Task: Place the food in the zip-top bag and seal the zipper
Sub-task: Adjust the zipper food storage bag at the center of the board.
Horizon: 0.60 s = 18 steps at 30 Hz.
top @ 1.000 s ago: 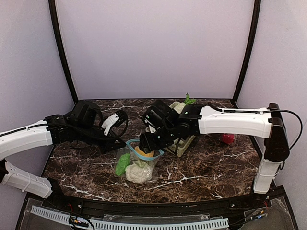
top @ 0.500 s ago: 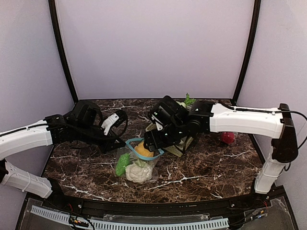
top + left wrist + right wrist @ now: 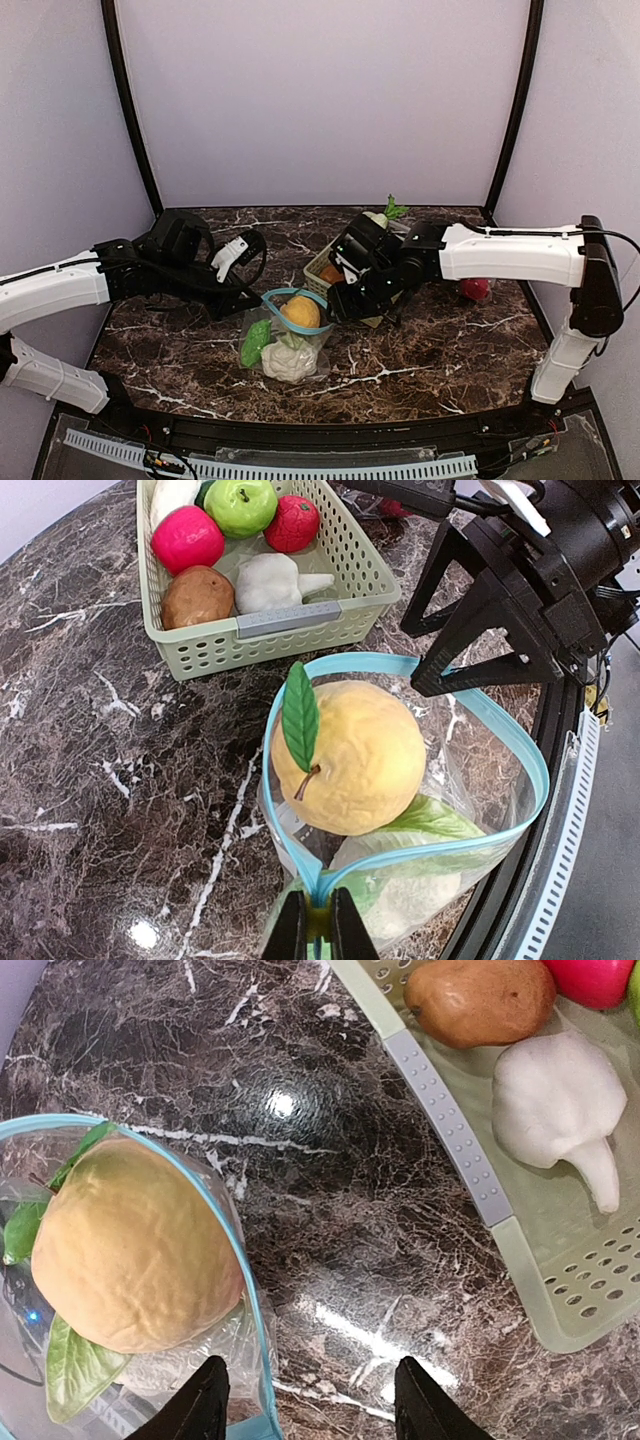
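- Marble tabletop (image 3: pixel 430 355); bag (image 3: pixel 480 770) centre, basket (image 3: pixel 300 620) at its 2 o'clock.
- Left tool (image 3: pixel 318 932) pinches bag rim; right tool (image 3: pixel 312 1410) half-spread, empty.
- Loading step; next, grip bag rim with right tool.

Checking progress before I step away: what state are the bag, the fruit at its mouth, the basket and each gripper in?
Bag: unsealed, mouth wide open.
Orange fruit: sitting in the bag's mouth.
Basket: holding several pieces of food.
Left gripper: shut on the bag's rim.
Right gripper: open, empty, beside the bag.
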### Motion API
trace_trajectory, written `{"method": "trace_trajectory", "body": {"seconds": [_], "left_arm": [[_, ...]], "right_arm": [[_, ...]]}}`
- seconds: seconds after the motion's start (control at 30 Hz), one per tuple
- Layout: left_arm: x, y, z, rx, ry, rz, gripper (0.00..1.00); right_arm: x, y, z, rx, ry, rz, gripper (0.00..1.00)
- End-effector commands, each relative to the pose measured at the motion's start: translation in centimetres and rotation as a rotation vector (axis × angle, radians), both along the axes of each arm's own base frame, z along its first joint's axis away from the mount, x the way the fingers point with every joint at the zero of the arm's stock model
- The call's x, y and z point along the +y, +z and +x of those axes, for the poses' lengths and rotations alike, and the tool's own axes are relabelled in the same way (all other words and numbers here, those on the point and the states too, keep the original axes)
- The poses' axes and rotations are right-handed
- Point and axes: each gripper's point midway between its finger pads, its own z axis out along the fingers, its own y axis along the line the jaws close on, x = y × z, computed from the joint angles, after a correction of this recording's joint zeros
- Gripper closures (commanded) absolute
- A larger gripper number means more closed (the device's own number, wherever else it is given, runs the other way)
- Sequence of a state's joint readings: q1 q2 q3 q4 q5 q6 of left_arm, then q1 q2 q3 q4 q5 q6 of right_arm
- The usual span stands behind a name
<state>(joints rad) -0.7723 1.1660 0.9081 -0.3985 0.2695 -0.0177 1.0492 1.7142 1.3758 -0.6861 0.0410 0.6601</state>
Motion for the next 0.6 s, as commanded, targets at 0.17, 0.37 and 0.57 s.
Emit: {"method": "trace_trajectory", "body": {"seconds": [0.17, 0.37, 0.57], "left_arm": [[0.5, -0.2, -0.1, -0.013, 0.004, 0.009, 0.99], [0.6, 0.1, 0.0, -0.023, 0.01, 0.007, 0.99], [1.5, 1.0, 0.7, -0.1, 0.039, 0.021, 0.99]], "right_arm": [[2.0, -0.8, -0.3, 0.064, 0.038, 0.094, 0.56], [2.2, -0.7, -0.6, 0.082, 0.044, 0.108, 0.75], [1.2, 5.1, 0.9, -0.067, 0.017, 0.128, 1.0]]}}
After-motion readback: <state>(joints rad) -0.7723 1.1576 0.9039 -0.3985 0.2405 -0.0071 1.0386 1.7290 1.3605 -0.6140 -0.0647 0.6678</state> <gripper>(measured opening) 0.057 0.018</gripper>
